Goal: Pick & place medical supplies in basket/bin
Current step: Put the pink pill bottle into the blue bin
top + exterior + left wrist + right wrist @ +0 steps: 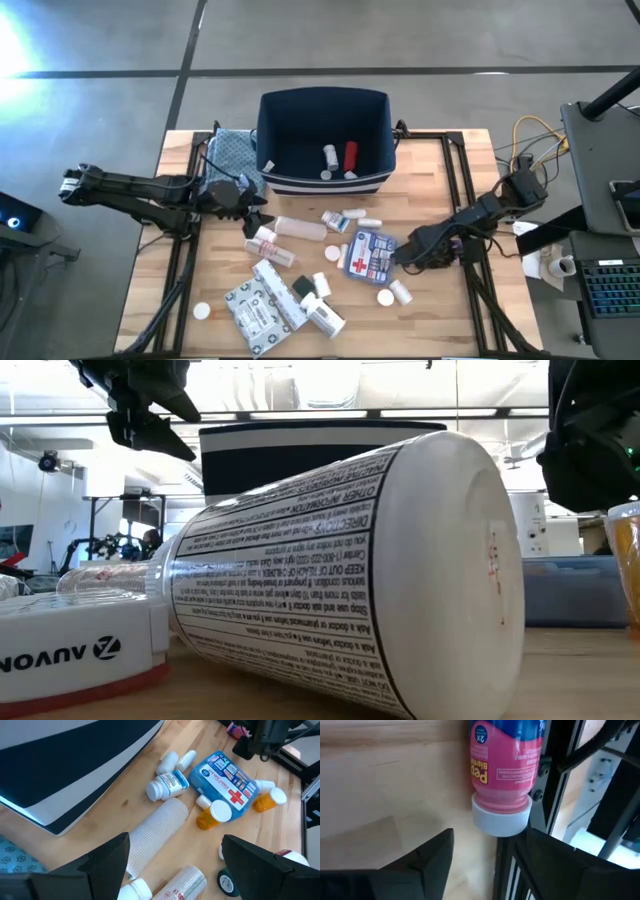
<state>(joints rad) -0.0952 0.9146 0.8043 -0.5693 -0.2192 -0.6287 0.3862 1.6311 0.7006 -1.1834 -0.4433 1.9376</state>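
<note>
So far only a white bottle, a red bottle and a few small white items are seen inside the navy bin (323, 103) at 12 o'clock on the table (440, 240); most supplies, including the first-aid box (369, 254) and printed packets (262, 308), are judged still to be moved. The left gripper (252, 221) is held open and empty near 9 o'clock, above a gauze roll (159, 824). The right gripper (485, 851), near 3 o'clock, is seen spread around the cap of a pink bottle (505, 767) without contact; whether the bin holds more cannot be told, its near floor being hidden by the wall.
</note>
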